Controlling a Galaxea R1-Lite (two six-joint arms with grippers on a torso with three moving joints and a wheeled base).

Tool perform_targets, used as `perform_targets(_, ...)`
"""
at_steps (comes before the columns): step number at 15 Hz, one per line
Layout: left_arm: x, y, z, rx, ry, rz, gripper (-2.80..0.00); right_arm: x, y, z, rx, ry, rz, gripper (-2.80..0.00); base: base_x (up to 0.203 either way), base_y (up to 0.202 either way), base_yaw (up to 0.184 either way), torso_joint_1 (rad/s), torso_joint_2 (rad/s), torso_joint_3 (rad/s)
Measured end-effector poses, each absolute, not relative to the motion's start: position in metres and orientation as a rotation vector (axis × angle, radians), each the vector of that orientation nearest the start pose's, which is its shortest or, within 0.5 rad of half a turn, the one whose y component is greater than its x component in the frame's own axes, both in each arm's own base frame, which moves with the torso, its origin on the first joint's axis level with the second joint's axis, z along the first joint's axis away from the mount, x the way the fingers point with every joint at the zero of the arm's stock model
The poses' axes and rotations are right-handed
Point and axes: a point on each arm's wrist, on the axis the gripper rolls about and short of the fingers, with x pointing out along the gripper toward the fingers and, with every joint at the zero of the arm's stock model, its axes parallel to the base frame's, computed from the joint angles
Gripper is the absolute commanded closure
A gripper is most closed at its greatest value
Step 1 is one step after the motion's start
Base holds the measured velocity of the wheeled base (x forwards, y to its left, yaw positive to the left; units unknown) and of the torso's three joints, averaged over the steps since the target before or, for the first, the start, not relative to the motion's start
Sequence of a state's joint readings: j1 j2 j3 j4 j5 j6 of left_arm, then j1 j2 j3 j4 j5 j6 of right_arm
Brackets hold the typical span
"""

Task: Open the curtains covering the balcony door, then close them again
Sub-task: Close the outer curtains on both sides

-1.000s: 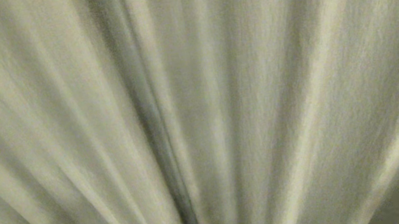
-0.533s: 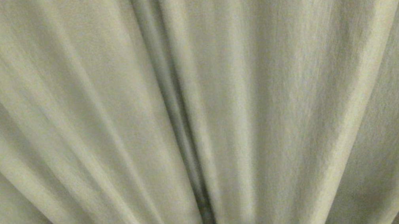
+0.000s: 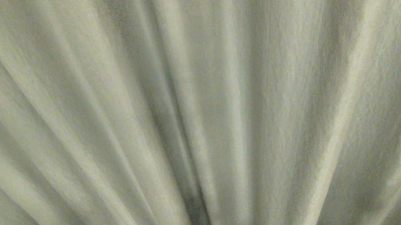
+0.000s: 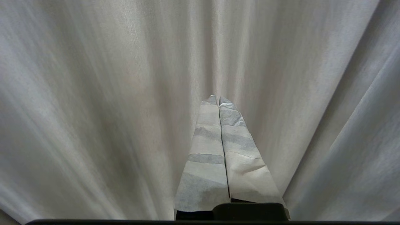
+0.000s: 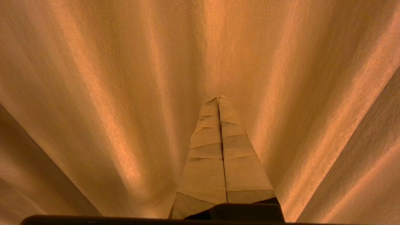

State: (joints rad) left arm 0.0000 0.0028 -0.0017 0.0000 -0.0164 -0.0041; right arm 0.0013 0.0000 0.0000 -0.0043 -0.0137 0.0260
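Observation:
The cream-beige pleated curtains [image 3: 302, 92] hang drawn across and fill the whole head view, with a dark vertical seam [image 3: 199, 217] between two folds near the middle. The balcony door is hidden behind them. Neither arm shows in the head view. In the left wrist view my left gripper [image 4: 218, 97] is shut with nothing between its tape-wrapped fingers [image 4: 206, 150], pointing at the curtain fabric [image 4: 93, 109]. My right gripper [image 5: 218, 97] is likewise shut and holds nothing, facing the curtain folds [image 5: 109, 93]. Whether either tip touches the cloth I cannot tell.
The whole head view has shifted, so the camera has moved. The dark seam now sits further right in the picture than one second ago.

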Motion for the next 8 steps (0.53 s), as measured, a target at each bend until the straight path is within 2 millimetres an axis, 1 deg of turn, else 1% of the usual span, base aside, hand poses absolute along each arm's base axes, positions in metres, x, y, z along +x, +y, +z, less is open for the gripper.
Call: perform_targets(8, -0.0228, -0.0004, 0.076, -0.003, 0.0, -0.017, 0.0, -0.0228, -0.0004, 0.0758, 0.027, -0.003, -0.012, 0.0, 0.0, 0.0, 0.0, 0.0, 0.0, 0.0)
